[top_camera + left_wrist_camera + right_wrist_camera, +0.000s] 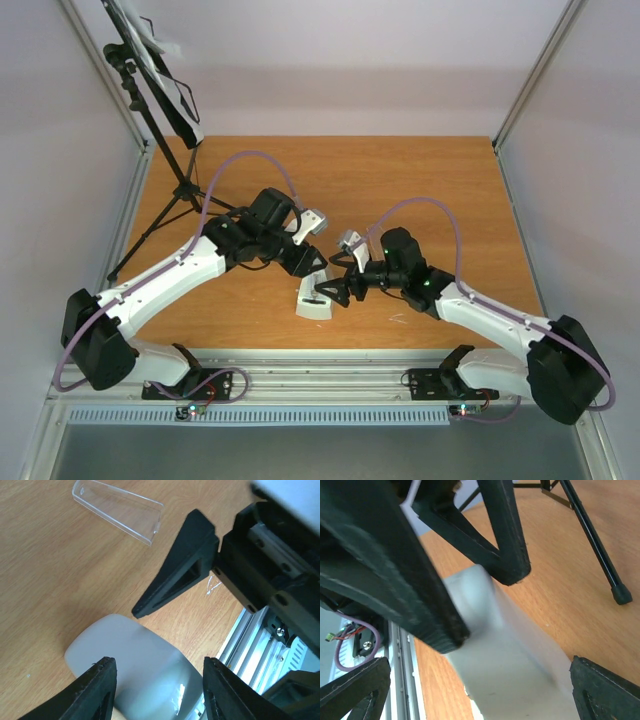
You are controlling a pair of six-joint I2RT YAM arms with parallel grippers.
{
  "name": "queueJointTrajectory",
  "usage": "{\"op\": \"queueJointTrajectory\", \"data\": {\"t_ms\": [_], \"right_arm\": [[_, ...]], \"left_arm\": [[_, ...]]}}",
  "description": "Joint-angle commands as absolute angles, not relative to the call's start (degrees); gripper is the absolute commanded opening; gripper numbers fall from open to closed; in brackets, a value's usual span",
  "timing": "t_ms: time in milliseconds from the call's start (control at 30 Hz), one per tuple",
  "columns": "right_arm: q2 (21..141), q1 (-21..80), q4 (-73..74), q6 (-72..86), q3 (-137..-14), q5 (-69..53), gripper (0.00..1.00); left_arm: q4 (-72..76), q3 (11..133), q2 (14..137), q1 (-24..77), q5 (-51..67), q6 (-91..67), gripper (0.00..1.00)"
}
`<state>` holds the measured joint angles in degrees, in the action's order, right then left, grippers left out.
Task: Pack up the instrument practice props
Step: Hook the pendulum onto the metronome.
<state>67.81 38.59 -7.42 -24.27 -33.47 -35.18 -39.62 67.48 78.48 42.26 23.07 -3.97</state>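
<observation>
So the pale metronome [314, 302] is at lower centre of the wooden surface [430, 180], close to the near edge, and both wrist views cut part of it off. The left gripper [318, 274] has its jaws spread either side of it, can't tell if they touch. The right gripper [336, 292] is just right of it, jaws wide apart, holding nothing. The clear cover [120, 509] lies apart on the wood. The music stand [150, 90] with sheet music [148, 36] is upper left, top cropped. Bare wood right and back.
</observation>
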Motion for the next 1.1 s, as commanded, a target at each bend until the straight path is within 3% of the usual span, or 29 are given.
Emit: {"op": "queueJointTrajectory", "data": {"t_ms": [0, 200, 533, 733, 1067], "right_arm": [[63.4, 38.9, -3.8, -25.1, -32.8, -35.7, 0.98], [58.7, 40.1, -1.9, -20.9, -31.4, -29.5, 0.99], [53.2, 54.9, -1.7, -18.4, -26.5, 6.3, 0.97], [59.0, 63.2, -6.4, -19.2, -27.3, 19.7, 0.97], [63.4, 66.0, -9.6, -16.7, -28.9, 25.6, 0.97]], "left_arm": [[-41.0, 68.0, 78.6, 42.9, 21.6, -2.8, 0.49], [-41.0, 68.0, 78.5, 42.9, 21.2, -2.9, 0.49], [-41.0, 67.9, 78.4, 43.0, 19.6, -3.5, 0.49], [-41.0, 67.9, 78.4, 43.0, 19.4, -3.5, 0.49], [-40.9, 67.9, 77.8, 43.0, 19.6, -3.5, 0.49]]}}
